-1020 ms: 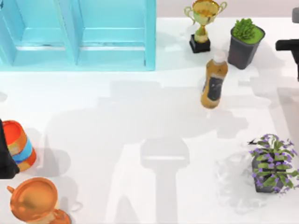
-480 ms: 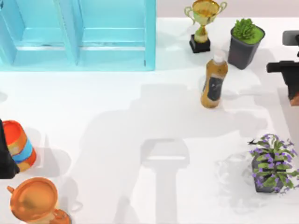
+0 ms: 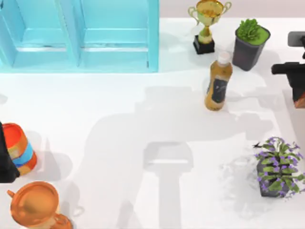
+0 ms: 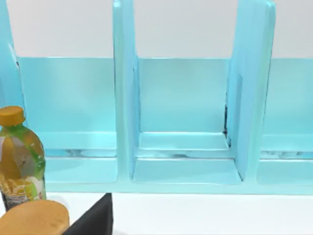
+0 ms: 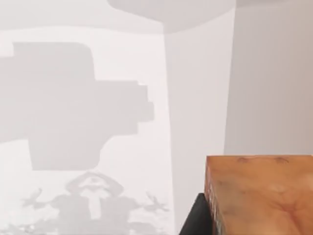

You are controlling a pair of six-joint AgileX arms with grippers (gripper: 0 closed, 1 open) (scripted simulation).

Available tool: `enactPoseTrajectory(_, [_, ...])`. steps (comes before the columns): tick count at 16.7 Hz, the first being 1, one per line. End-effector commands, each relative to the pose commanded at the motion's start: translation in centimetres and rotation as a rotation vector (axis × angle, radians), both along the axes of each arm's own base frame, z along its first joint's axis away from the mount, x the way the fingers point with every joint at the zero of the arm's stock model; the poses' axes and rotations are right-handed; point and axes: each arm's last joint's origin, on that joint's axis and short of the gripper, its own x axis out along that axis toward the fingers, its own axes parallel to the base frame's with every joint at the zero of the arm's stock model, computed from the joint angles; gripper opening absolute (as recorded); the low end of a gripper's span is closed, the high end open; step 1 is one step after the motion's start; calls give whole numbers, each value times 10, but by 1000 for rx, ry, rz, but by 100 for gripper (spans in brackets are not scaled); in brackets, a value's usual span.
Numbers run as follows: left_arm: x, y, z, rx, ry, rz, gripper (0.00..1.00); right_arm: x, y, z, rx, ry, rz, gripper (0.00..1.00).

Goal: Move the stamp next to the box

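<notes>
The right gripper is holding the stamp right of the bottle; the green plant pot is standing right of the trophy.

stamp looks like smooth wood (matt), trophy glossy metal.

White table carries box, bottle, trophy, two plants.
</notes>
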Motion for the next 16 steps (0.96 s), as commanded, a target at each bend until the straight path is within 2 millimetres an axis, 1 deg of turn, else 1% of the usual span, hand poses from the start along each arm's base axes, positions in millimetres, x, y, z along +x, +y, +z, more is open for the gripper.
enactPoseTrajectory(10, [0,0,0,0,0,0,100,0,0,0,0,0,0,98])
enactPoseTrajectory(11, [0,0,0,0,0,0,100,0,0,0,0,0,0,100])
enactPoseTrajectory(16, [0,0,0,0,0,0,100,0,0,0,0,0,0,100])
